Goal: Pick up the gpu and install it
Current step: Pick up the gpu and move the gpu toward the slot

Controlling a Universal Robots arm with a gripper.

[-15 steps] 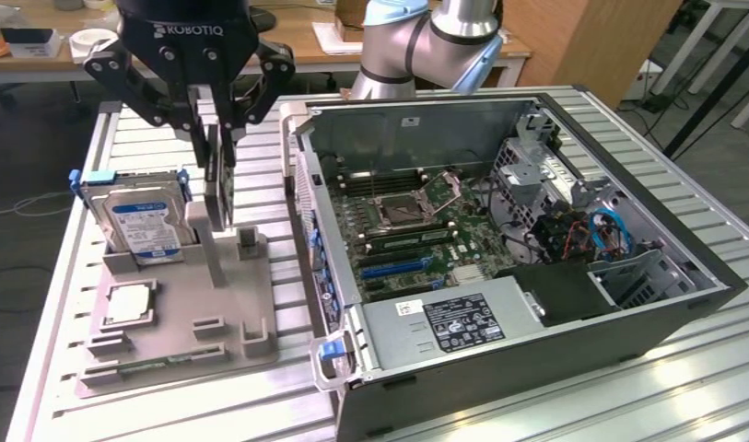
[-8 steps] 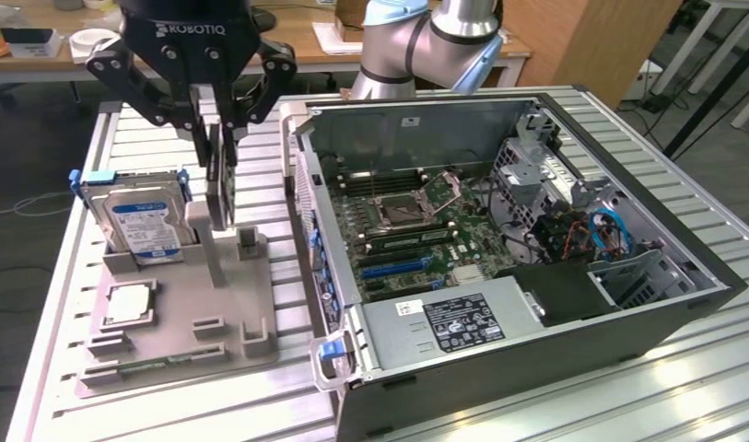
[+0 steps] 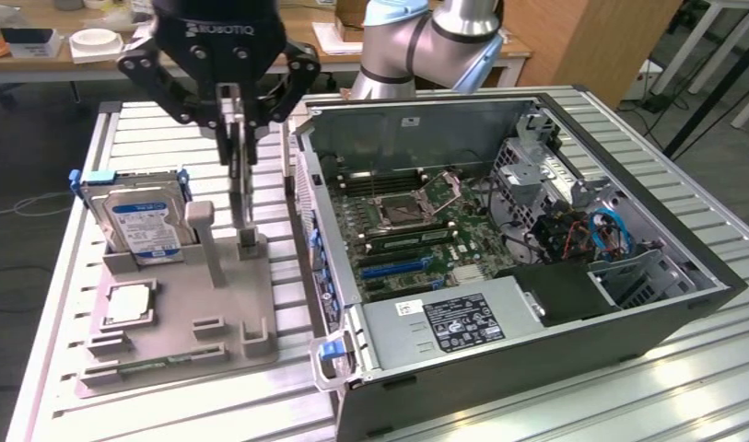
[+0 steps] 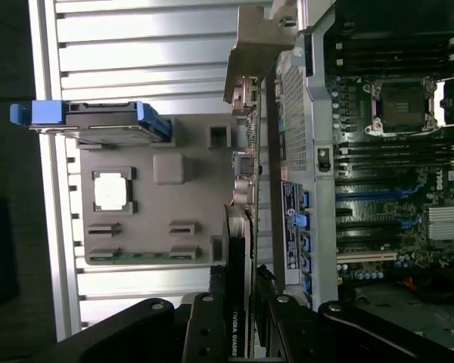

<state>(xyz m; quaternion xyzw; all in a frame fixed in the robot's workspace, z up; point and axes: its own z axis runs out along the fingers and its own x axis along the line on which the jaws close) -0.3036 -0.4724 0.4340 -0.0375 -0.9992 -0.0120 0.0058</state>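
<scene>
The gpu point(image 3: 241, 189) is a thin dark card hanging edge-on and upright over the grey holder point(image 3: 183, 313). Its lower end is at the holder's slot post point(image 3: 252, 245); I cannot tell whether it still touches it. My gripper point(image 3: 233, 129) is shut on the card's upper part, at the exterior view's upper left. In the wrist view the gpu point(image 4: 242, 204) runs as a narrow strip away from my gripper point(image 4: 242, 310), and its pale metal bracket point(image 4: 253, 45) is at the far end. The card hangs just outside the wall of the open computer case point(image 3: 349, 359).
On the holder stand a silver hard drive point(image 3: 141, 226) with a blue-white label in blue clips, a square processor chip point(image 3: 126, 304) and a memory stick point(image 3: 153, 366). Inside the case lie the motherboard point(image 3: 405, 216) and its blue slots point(image 3: 392, 265). A slatted metal table point(image 3: 165, 414) carries everything.
</scene>
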